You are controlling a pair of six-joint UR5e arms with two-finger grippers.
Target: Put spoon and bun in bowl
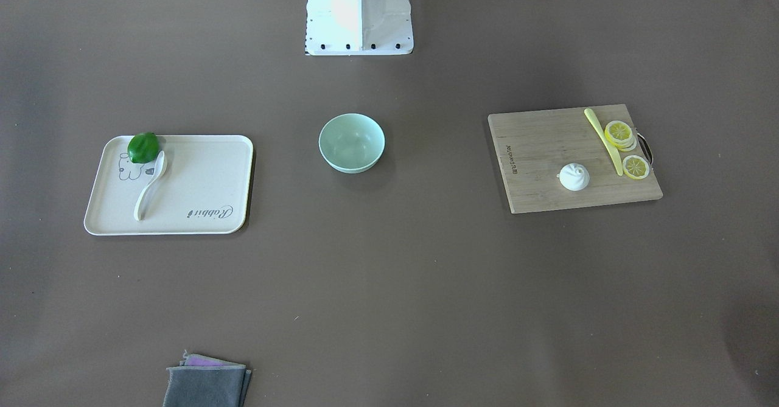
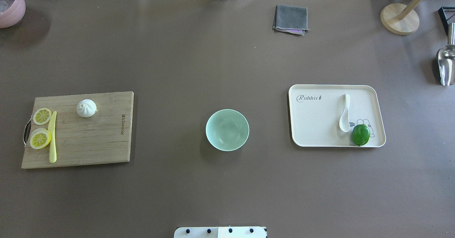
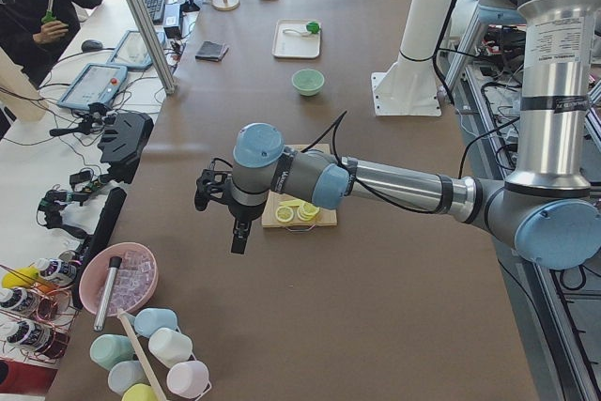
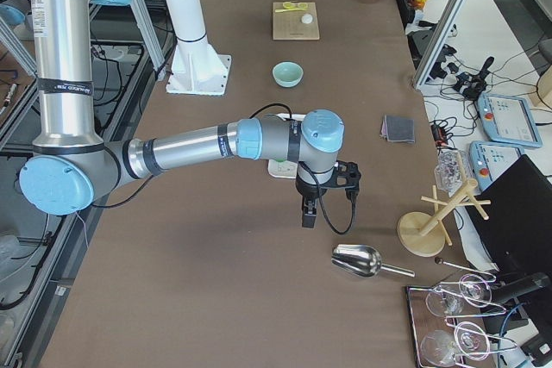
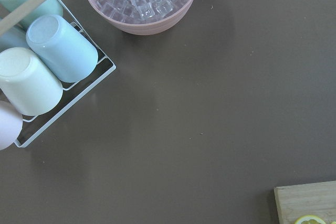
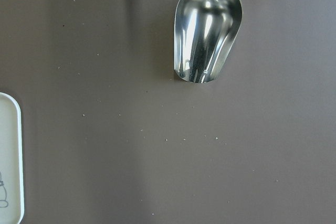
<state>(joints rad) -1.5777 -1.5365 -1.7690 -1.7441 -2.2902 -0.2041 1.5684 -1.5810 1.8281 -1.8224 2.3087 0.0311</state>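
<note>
Now the spoon lies on the tray, the bun on the cutting board, the bowl between them, while the left gripper and right gripper hover aside, their spread impossible to tell.

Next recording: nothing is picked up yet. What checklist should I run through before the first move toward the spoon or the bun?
1. Bowl upright and empty: ok.
2. Bun upright on the board, apart from the knife and lemon slices: ok.
3. Spoon on the tray, free of the lime: cannot tell; they sit very close.
4. Left pincer above the bun: not ok; it hangs off the board's end.
5. Right pincer above the spoon: not ok; it hangs beyond the tray, near the metal scoop.
6. Either pincer open: cannot tell.
</note>
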